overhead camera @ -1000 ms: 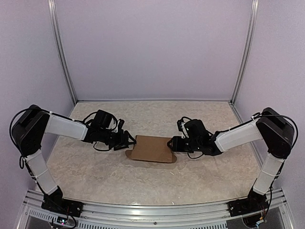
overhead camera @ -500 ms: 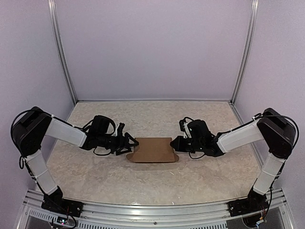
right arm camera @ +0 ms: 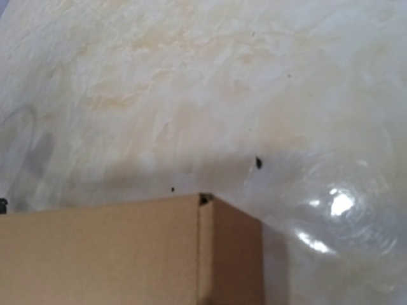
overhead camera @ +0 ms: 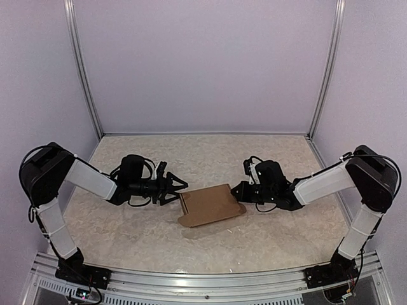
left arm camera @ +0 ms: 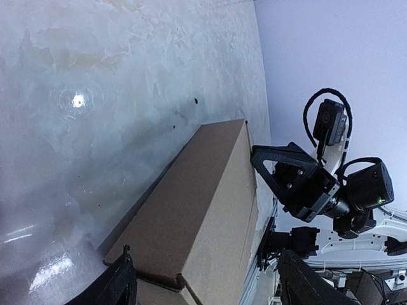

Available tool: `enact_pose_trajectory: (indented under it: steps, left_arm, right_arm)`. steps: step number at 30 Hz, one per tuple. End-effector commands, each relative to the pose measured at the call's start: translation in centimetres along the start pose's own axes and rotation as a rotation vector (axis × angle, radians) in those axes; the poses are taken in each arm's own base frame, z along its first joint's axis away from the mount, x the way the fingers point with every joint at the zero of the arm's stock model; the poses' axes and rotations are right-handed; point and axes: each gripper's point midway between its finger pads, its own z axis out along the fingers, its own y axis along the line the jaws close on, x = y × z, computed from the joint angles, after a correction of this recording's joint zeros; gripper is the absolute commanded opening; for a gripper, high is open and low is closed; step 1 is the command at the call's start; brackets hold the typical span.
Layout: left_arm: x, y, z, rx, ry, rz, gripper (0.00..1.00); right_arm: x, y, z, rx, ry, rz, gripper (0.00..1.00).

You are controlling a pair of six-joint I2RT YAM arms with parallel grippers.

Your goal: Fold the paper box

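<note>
Both grippers flank the paper box [overhead camera: 210, 204], long axis eight-to-two o'clock: left gripper [overhead camera: 180, 191] splayed at nine, right gripper [overhead camera: 238, 190] clenched at three.

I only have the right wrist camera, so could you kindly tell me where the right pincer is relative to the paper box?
Observer: The right pincer is shut at the right end of the paper box; a grip I cannot confirm.
Operator: Thanks; and the other side?
Observer: The left pincer is open beside the box's left end.
Operator: Does the box lie square?
Observer: No, askew, its left end nearer the arm bases.
</note>
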Motion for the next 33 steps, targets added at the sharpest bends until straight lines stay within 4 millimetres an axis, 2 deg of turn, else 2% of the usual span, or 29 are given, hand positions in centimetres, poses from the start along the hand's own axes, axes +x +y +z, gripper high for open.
enact_pose_trajectory:
  steps: [1,4,10,12,16,19,33]
  left_arm:
    - [1.2,0.9,-0.4,-0.026,0.019,-0.031,0.73]
    - [1.7,1.7,-0.8,-0.074,0.024,-0.041,0.74]
    - [2.5,1.7,-1.0,-0.109,0.028,-0.061,0.75]
    - [2.6,1.4,-0.9,-0.094,0.020,-0.073,0.79]
    - [2.7,0.4,-0.2,-0.033,0.016,-0.098,0.81]
    - [3.0,0.7,0.3,-0.038,0.023,-0.110,0.81]
    - [3.2,-0.1,2.2,0.035,0.041,-0.153,0.83]
  right_arm:
    - [2.4,-2.8,-0.4,0.084,0.067,0.018,0.02]
    - [2.4,-2.9,-0.5,0.088,0.061,0.023,0.02]
    - [2.4,-3.2,-0.6,0.096,0.054,0.030,0.01]
    - [2.4,-3.2,-0.7,0.095,0.054,0.032,0.01]
    - [2.7,-3.5,-0.9,0.101,0.056,0.036,0.01]
    - [2.9,-3.7,-1.1,0.104,0.058,0.039,0.01]
    - [3.8,-4.6,-1.2,0.094,0.060,0.066,0.01]
